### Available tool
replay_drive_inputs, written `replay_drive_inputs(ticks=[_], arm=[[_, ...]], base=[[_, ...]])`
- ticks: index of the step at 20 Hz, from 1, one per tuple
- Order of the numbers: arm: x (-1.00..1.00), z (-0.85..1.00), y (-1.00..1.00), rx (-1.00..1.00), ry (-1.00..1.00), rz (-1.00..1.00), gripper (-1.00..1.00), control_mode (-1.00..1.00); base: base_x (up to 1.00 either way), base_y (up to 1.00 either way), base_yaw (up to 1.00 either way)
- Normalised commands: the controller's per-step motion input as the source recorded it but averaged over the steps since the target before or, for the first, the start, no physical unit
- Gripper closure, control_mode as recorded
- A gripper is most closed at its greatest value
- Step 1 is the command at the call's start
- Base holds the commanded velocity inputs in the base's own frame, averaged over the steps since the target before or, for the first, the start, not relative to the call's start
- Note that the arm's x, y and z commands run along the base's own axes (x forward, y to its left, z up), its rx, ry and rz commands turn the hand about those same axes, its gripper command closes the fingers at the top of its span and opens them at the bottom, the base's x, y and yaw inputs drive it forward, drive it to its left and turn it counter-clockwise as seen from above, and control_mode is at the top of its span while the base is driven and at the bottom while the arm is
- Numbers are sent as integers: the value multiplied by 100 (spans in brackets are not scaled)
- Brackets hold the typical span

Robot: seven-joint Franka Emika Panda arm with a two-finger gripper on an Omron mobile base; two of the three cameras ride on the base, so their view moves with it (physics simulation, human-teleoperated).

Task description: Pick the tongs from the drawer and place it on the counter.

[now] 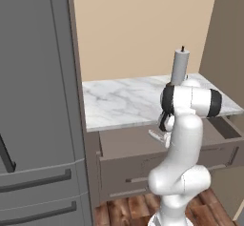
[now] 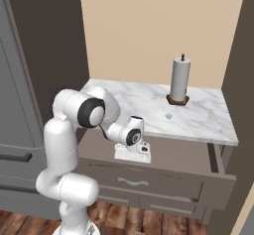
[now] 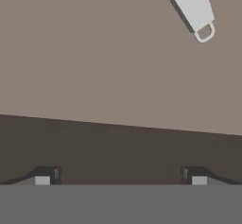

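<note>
The taupe drawer (image 1: 125, 145) stands pulled out under the white marble counter (image 1: 121, 101). My gripper (image 2: 133, 155) hangs over the drawer's left half, pointing down into it. In the hand view the gripper (image 3: 120, 176) is open, its two dark fingertips (image 3: 43, 178) far apart with nothing between them. The pale silvery tongs (image 3: 193, 4) lie on the drawer floor (image 3: 90, 53) at the upper right of that view, well away from the fingers, their ring end pointing down and slightly right. A darker band, the drawer's inner wall (image 3: 118, 147), lies just ahead of the fingertips.
An upright paper-towel roll (image 2: 179, 79) on a dark base stands at the back right of the counter (image 2: 203, 117). The dark grey fridge (image 1: 33, 106) rises close on the left. A brown side panel (image 2: 243, 80) closes the right. The drawer front (image 2: 149, 179) juts toward the base.
</note>
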Motion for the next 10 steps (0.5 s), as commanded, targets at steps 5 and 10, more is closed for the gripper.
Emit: replay_drive_inputs(ticks=[5, 10], arm=[[-94, -29, -30, 9, 9, 0, -100, -100], [-100, 1, -37, 15, -4, 0, -100, -100]], base=[[0, 0, 0], [0, 0, 0]])
